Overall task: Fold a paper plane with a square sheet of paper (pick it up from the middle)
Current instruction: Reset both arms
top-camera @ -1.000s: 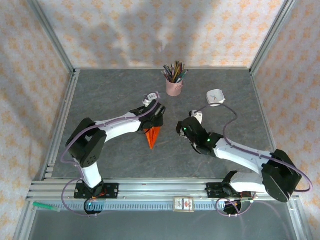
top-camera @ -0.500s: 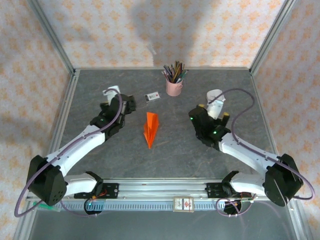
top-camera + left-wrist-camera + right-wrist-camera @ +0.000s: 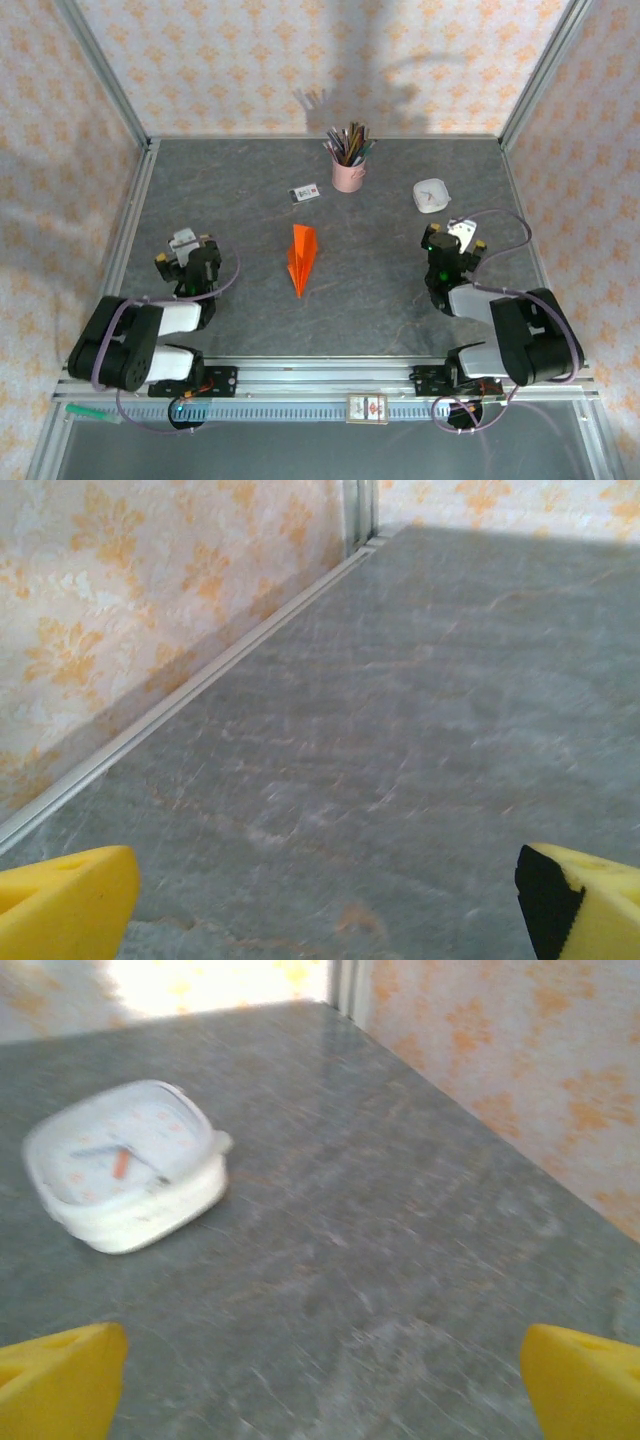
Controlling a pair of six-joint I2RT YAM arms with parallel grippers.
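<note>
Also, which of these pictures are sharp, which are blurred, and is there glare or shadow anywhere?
Top external view: sharp, evenly lit, the paper plane crisp; soft shadows fall on the back wall. Right wrist view: blurred, the white clock fuzzy at its edges, the far wall washed out to white. Left wrist view: slightly soft, the table streaky, no glare.

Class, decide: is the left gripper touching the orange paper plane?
Apart. The top external view shows a stretch of bare table between the left gripper and the paper plane, which lies alone mid-table.
</note>
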